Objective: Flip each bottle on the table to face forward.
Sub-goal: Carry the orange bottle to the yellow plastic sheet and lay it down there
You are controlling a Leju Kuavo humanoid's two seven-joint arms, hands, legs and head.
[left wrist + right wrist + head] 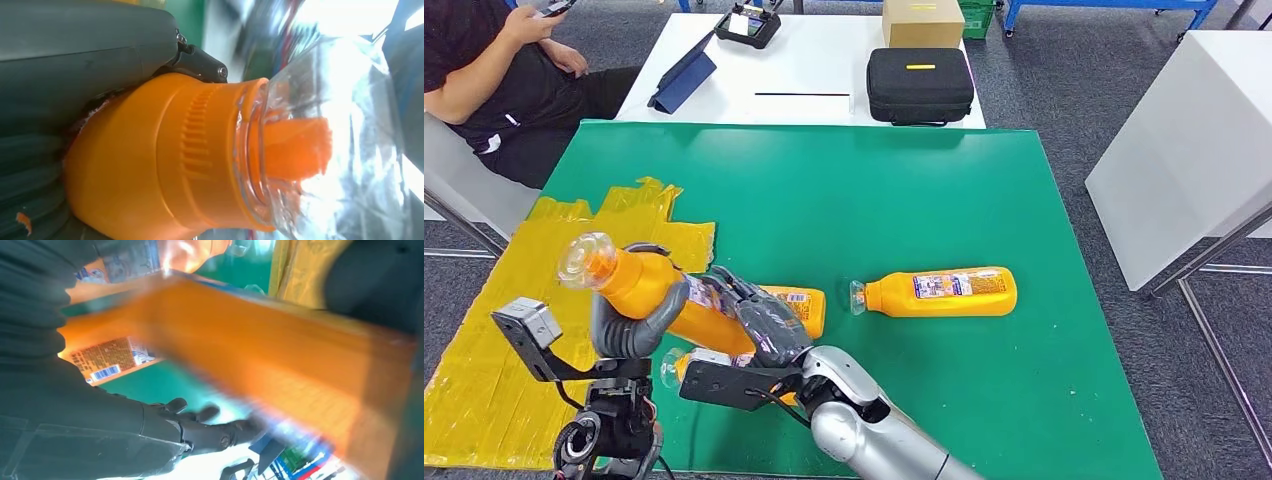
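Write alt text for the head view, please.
The left robot hand grips a tilted orange bottle above a green table. Another orange bottle lies on its side nearby.

The left hand (75,65) grips an orange plastic bottle (150,165) below its ribbed collar; its clear cap (340,100) covers the orange spout.

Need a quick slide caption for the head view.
The left hand holds an orange bottle above the green table.
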